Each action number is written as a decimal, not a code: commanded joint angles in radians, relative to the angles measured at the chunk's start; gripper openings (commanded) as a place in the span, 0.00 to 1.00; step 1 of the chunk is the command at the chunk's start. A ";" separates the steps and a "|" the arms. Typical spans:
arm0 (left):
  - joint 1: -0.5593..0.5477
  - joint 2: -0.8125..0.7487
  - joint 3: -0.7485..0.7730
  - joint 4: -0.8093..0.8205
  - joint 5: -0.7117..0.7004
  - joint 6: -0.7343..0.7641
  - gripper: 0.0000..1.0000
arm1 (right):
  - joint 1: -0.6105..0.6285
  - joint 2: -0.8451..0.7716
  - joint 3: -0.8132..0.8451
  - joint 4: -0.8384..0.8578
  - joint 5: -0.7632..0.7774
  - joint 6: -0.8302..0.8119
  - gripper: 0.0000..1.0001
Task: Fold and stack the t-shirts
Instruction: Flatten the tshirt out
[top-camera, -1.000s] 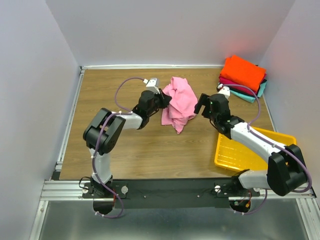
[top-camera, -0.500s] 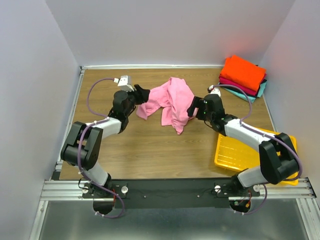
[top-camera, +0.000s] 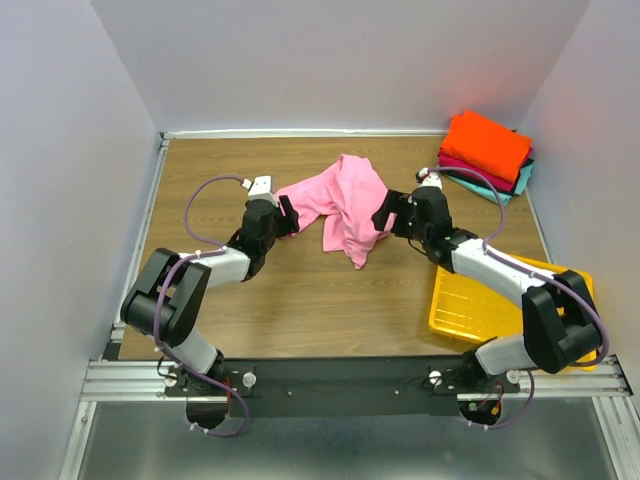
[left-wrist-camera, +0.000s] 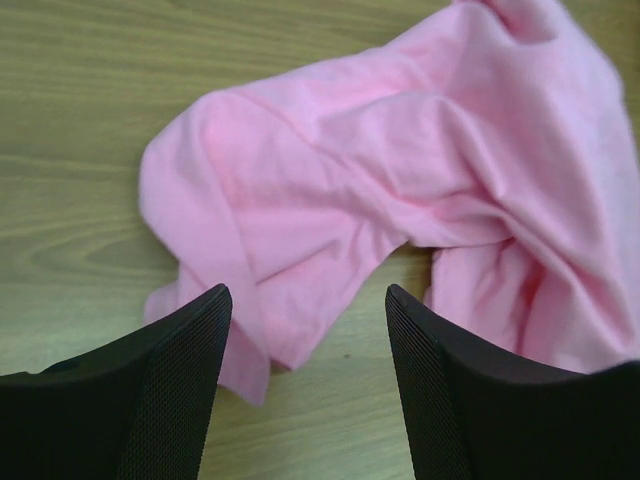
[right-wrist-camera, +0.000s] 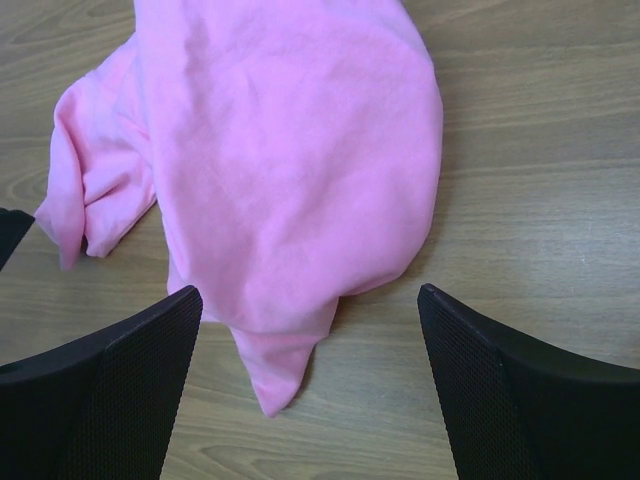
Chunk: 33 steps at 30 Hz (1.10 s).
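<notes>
On the worktop (top-camera: 300, 300), near the far edge, finds the pink t-shirt (top-camera: 345, 205) crumpled, long axis left to right. Brackets it end to end: left jaws open over its left corner, right jaws open just off its right side, both empty.

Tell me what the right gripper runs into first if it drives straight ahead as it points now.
The right gripper, jaws open, would meet the crumpled pink t-shirt first; its edge lies just ahead between the fingers. Height above the cloth is unclear.
</notes>
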 joint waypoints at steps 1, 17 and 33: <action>-0.015 -0.005 0.007 -0.134 -0.113 0.017 0.69 | 0.006 -0.020 0.006 0.021 -0.025 -0.007 0.95; -0.092 0.055 0.099 -0.325 -0.223 0.028 0.57 | 0.006 -0.063 -0.015 0.021 -0.022 -0.005 0.95; -0.116 0.096 0.175 -0.388 -0.280 0.082 0.00 | 0.006 -0.038 -0.012 0.029 -0.065 -0.015 0.96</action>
